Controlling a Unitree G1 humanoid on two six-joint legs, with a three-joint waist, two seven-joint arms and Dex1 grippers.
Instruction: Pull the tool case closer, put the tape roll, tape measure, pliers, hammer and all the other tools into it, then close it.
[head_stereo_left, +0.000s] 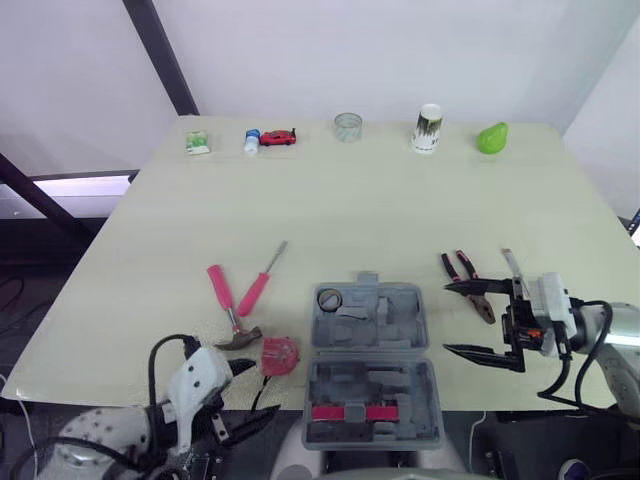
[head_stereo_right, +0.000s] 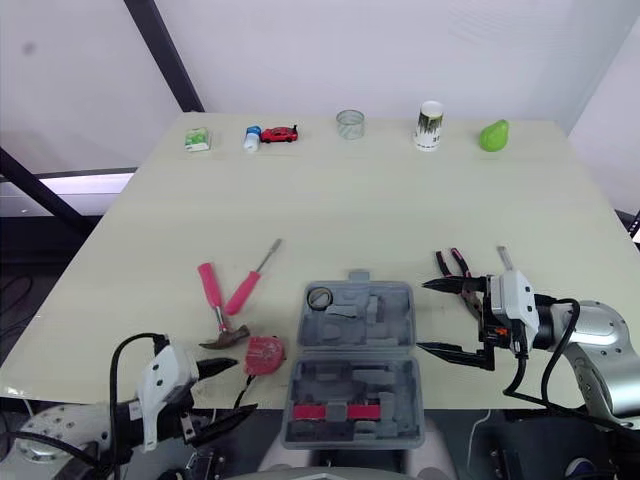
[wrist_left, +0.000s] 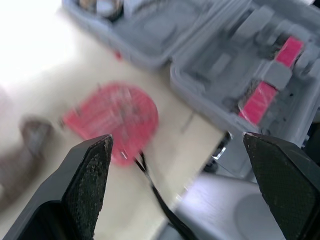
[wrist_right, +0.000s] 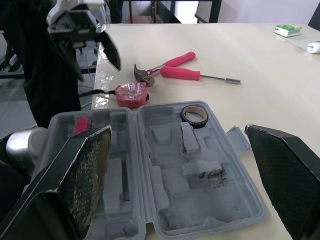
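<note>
Left fingers and right fingers spread wide, empty; blurred tape measure, probably, just beside tool case.

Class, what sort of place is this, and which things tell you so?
Probably a robot test room, not a real workshop: a pale table by bare white walls, an open tool case with a hammer near it, and unrelated props, a toy car and a cup, along the far edge.

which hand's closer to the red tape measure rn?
Left. The left hand hovers open right beside the tape measure; the right hand sits open across the tool case, by the pliers.
</note>
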